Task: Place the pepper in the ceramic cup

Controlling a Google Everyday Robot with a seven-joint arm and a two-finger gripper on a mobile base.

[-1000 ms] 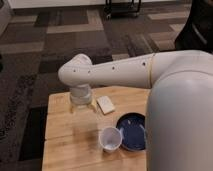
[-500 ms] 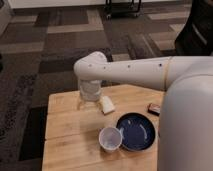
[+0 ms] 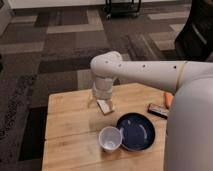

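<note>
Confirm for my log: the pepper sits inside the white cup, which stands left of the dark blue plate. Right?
No. The camera view shows the pepper lying on the table near its right edge, not inside the white cup. The cup does stand left of the dark blue plate. The hand hangs over the table's far side.

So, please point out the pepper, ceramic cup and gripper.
pepper (image 3: pixel 168 99): camera view, visible orange part.
ceramic cup (image 3: pixel 110 138): camera view, white inside.
gripper (image 3: pixel 100 103): camera view, between its fingertips, above the table (image 3: pixel 70 125).

white rounded arm (image 3: pixel 150 74), small dark dots, yellowish ring; pale, perhaps translucent gripper (image 3: pixel 101 102) at its lower end
</note>
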